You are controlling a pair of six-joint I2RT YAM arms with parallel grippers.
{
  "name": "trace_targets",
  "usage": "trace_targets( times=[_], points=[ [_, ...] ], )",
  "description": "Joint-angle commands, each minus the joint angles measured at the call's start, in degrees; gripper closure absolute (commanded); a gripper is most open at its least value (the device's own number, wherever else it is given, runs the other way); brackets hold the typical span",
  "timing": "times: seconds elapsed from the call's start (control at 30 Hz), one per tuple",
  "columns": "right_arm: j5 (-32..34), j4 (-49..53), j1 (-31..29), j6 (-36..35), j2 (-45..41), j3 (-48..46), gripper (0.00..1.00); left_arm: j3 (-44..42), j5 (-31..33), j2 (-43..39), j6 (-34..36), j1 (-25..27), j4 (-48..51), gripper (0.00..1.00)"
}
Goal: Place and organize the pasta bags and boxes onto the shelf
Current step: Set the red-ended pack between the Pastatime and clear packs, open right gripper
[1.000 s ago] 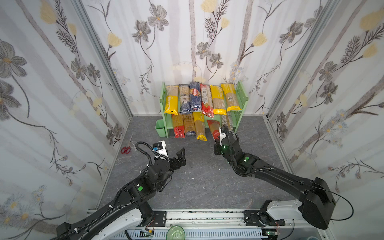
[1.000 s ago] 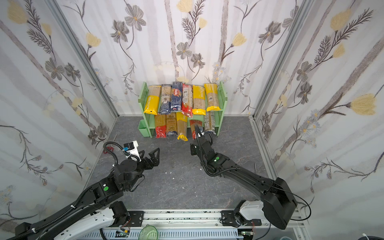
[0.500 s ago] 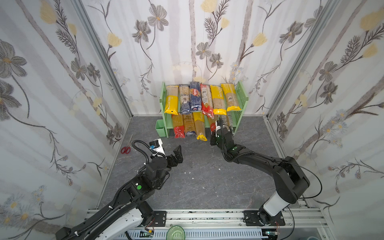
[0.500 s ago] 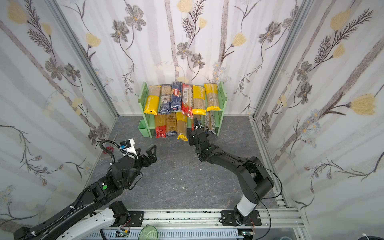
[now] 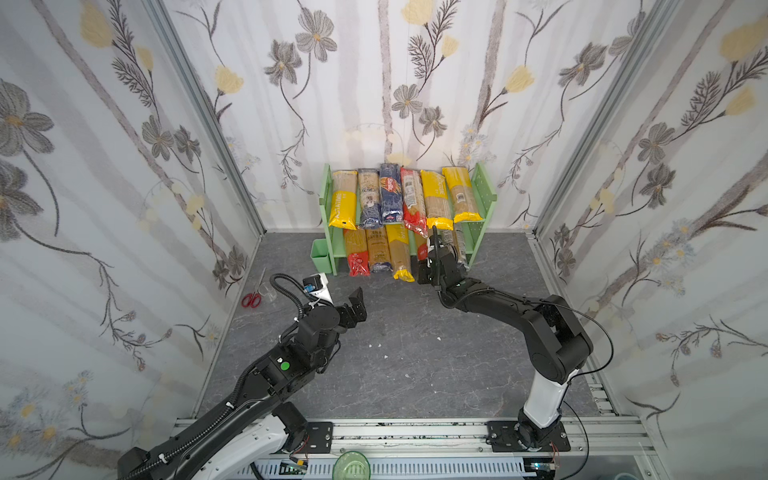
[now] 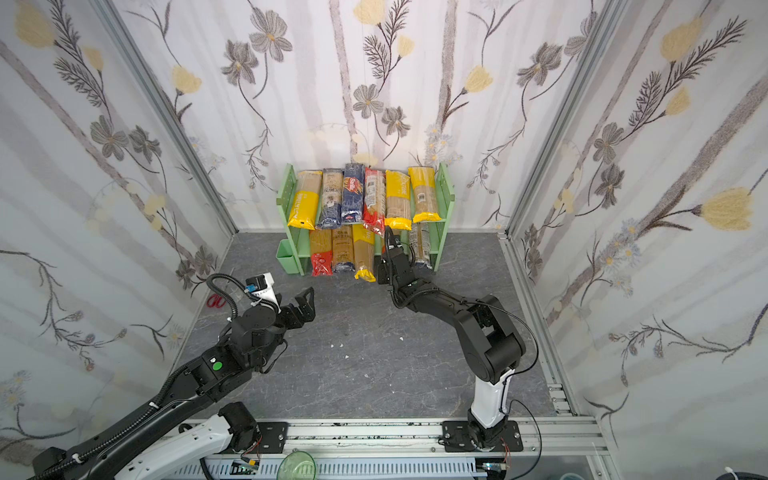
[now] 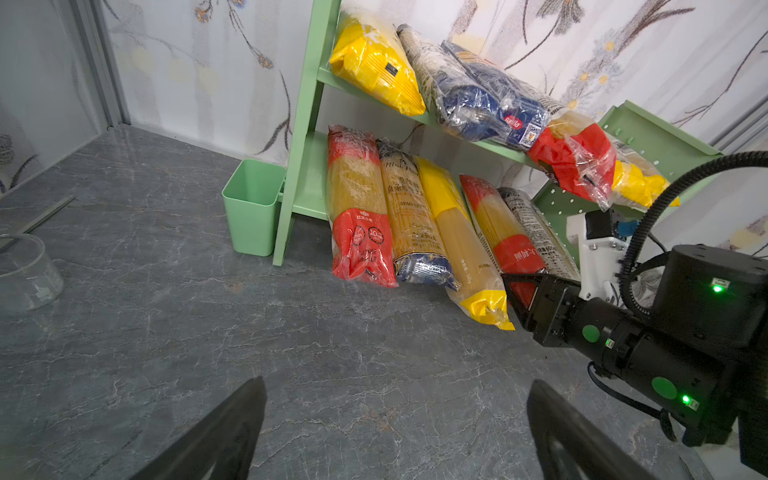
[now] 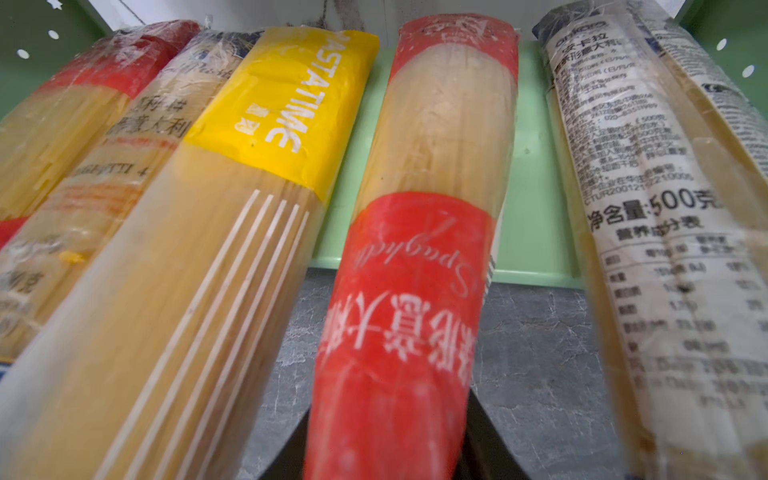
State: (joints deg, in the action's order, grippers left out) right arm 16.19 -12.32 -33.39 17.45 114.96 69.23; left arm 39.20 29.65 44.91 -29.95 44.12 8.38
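Your right tool (image 8: 386, 453) stands around the near end of the red bag (image 8: 419, 270), grip not clear; its long axis points into the shelf (image 8: 536, 166).

Upper tier (image 7: 494, 146): six pasta packs (image 5: 390, 195) abreast.
Lower tier (image 7: 309, 178): more packs (image 5: 377, 251), slanting out.
Floor (image 5: 415, 353): scissors (image 5: 251, 299), green cup (image 5: 321, 255).

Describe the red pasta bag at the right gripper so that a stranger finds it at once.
Find the green shelf at the back wall and look at its lower tier. The red bag is fourth from the left, between a yellow-banded bag and a white-labelled bag. It is red at both ends and clear between; the other red bag lies far left.
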Motion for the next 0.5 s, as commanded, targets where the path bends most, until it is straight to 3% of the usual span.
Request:
trace_targets(
  times=[0.0,0.17,0.2,0.37,0.47],
  points=[
    [0.15,1.23,0.49,-0.4,1.21,1.7,0.62,0.78,-0.46,0.75,0.59,-0.44,-1.35,0.0],
    [-0.46,1.57,1.36,-1.18,2.67,3.7,0.6,1.1,-0.97,0.84,1.0,-0.93,-1.61,0.0],
    [-0.42,1.6,1.45,-1.37,2.94,4.16,0.56,1.1,-1.13,0.84,1.04,-1.12,-1.57,0.0],
    [-0.33,1.5,1.64,-1.41,2.1,4.1,0.29,0.76,-1.61,0.89,0.78,-1.44,-1.53,0.0],
    [-2.06,0.29,1.66,-1.11,-0.15,2.14,0.06,0.31,-1.61,0.71,0.0,-1.67,-1.61,0.0]
  ],
)
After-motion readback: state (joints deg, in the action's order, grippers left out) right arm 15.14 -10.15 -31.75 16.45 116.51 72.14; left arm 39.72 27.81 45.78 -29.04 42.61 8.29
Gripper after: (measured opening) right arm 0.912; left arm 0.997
